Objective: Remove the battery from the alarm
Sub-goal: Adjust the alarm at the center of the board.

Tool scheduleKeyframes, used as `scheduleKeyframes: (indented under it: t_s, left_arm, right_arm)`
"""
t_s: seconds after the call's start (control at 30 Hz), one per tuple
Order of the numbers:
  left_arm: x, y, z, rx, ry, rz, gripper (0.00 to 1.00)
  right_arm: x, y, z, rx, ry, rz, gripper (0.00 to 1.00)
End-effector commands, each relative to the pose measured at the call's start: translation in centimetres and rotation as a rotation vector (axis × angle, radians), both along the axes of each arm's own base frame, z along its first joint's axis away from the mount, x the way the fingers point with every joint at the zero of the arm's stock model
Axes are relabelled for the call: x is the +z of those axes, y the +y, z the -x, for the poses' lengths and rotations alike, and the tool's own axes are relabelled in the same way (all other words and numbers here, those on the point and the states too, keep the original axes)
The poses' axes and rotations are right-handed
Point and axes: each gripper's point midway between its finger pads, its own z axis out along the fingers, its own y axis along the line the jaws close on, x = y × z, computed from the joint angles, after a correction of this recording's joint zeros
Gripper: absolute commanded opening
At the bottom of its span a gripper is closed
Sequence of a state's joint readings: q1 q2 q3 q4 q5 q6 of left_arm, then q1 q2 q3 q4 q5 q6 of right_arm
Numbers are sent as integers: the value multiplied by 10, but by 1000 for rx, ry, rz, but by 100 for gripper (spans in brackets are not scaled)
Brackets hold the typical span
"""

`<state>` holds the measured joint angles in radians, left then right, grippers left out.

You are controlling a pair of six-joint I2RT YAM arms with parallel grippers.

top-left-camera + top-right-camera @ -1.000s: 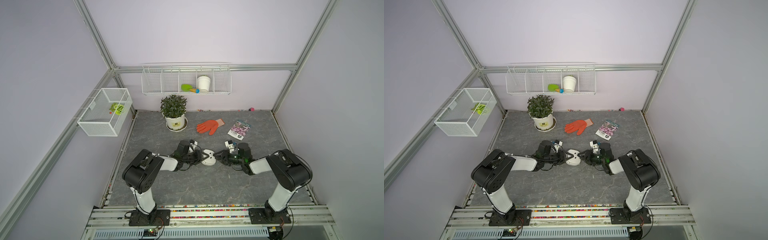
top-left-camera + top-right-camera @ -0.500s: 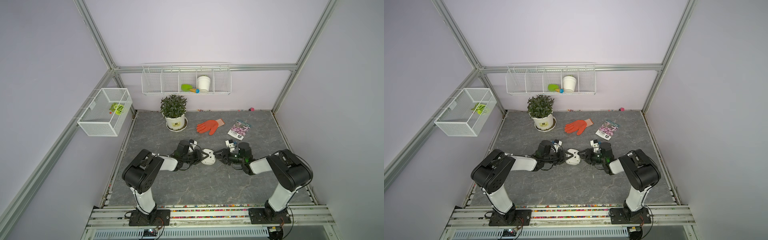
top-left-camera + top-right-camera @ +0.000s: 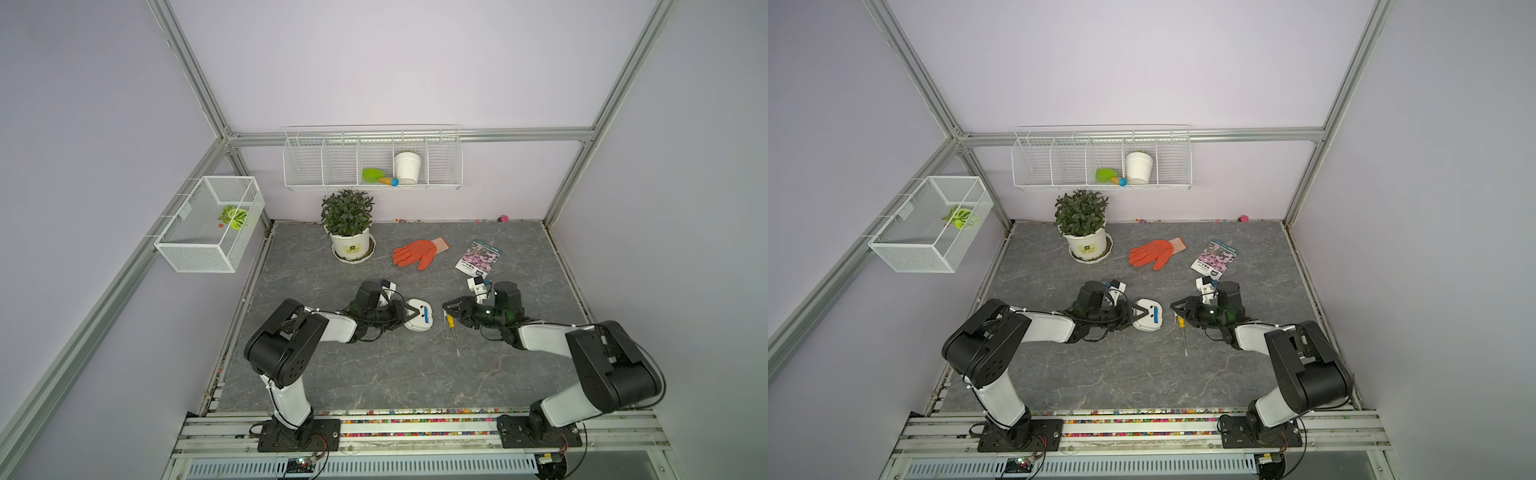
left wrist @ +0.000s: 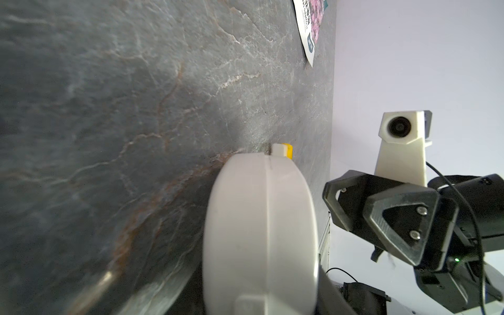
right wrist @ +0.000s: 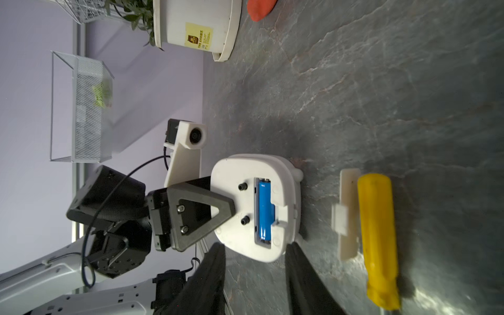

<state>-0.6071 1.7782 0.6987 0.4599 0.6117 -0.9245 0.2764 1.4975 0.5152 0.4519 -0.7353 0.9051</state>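
Note:
The alarm (image 3: pixel 419 322) (image 3: pixel 1145 322) lies face down on the grey table, its white back turned up. In its recess (image 5: pixel 263 210) sits the blue battery (image 3: pixel 427 318) (image 3: pixel 1157 316). My left gripper (image 3: pixel 410 313) (image 3: pixel 1139 312) is shut on the alarm's left edge, one finger (image 5: pixel 201 215) lying across the back. The left wrist view shows the alarm's rim (image 4: pixel 259 231) close up. To the right of the alarm and apart from it, my right gripper (image 3: pixel 445 308) (image 3: pixel 1173 308) (image 5: pixel 256 246) is open with nothing between its fingers.
A yellow-handled screwdriver (image 3: pixel 451 322) (image 5: pixel 377 237) lies on the table below the right gripper, beside a small flat white cover piece (image 5: pixel 347 215). Farther back are a potted plant (image 3: pixel 349 232), an orange glove (image 3: pixel 417 252) and a seed packet (image 3: pixel 478 257). Wire baskets hang on the walls.
The right gripper has drawn back a little to the right, away from the alarm, and its jaws stand slightly wider. The left gripper and the alarm have not moved.

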Motion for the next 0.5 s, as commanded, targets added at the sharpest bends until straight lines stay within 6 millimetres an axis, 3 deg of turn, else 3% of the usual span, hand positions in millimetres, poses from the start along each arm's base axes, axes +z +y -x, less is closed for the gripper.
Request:
scheduleKeyframes:
  t_s: [0.0,0.2,0.37,0.47]
  left_arm:
    - [-24,19,0,50,37,-119,50]
    - [-28,46,-5,116,55,-179,68]
    - [-19,79,-11,184,31,-290,85]
    - [-9,95,-9,207,10,-341,89]
  right_arm:
    - [-4,-12,12,63,-43,174,44]
    - [2,-19,11,112,-97,276,47]
    - [6,-19,5,152,-132,329,48]
    - [8,-16,-1,190,-160,356,49]
